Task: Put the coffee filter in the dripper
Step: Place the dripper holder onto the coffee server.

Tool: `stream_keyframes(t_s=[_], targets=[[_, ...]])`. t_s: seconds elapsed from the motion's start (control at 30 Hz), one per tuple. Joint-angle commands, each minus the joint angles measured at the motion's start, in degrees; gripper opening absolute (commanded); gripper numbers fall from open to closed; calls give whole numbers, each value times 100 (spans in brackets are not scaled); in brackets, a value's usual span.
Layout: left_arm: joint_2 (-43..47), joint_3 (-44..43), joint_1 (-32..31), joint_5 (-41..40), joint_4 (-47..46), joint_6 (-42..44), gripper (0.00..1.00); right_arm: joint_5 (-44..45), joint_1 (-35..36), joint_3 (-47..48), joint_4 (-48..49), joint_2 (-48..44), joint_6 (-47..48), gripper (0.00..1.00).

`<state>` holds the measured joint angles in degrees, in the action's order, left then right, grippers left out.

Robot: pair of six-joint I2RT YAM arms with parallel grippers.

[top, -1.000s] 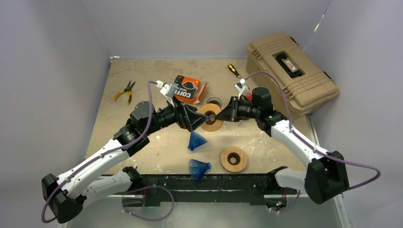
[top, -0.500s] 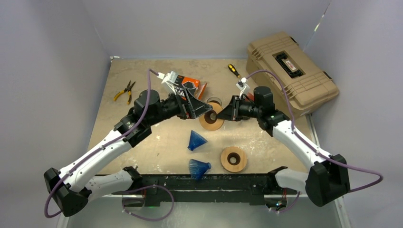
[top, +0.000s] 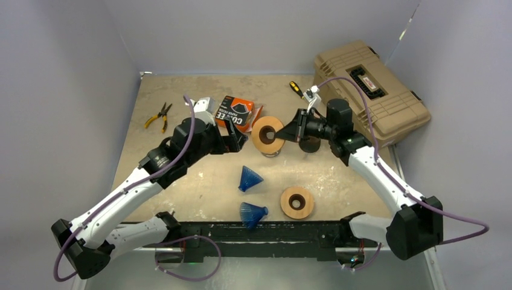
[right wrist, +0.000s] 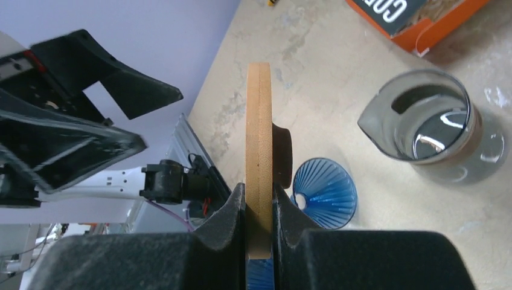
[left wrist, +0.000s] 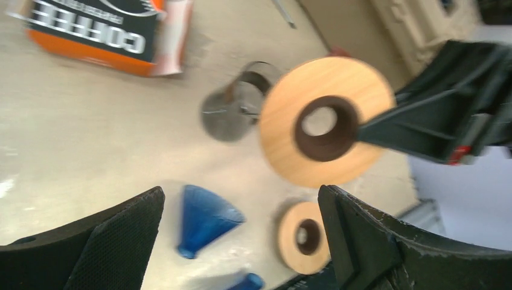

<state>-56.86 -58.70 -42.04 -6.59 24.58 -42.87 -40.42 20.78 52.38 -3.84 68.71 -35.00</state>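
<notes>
- The wooden ring (top: 266,134) is clamped by its rim in the right tool (top: 284,134) and is held roughly flat, raised off the counter (top: 199,187), close by the glass carafe (right wrist: 422,127).
- A pale face and a dark central collar are noted on the ring.
- The left tool (top: 235,140) is spread wide and empty, left of the carafe.
- The coffee filter box (top: 235,113), orange and black, is found lying beyond the carafe, touched by neither tool.
- A blue ribbed dripper (top: 249,179) is found on its side nearer than the carafe; a second dripper (top: 253,213) and a spare ring (top: 297,202) lie nearer still.
</notes>
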Motion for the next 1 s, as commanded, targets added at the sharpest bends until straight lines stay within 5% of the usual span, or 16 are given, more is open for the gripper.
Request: stream_keyframes(t_s=[0.0, 0.3, 0.57, 0.97], targets=[[243, -224, 29, -1373, 635, 1191, 99, -271, -96, 630, 357, 253, -178, 0], [258, 449, 22, -2307, 364, 2437, 96, -534, -412, 1158, 666, 1204, -648, 0], [357, 1205, 18, -2095, -411, 2510, 96, -936, -665, 1282, 704, 1726, -808, 0], [39, 1018, 20, -2107, -211, 2638, 95, -1072, -788, 919, 946, 2172, -780, 0]])
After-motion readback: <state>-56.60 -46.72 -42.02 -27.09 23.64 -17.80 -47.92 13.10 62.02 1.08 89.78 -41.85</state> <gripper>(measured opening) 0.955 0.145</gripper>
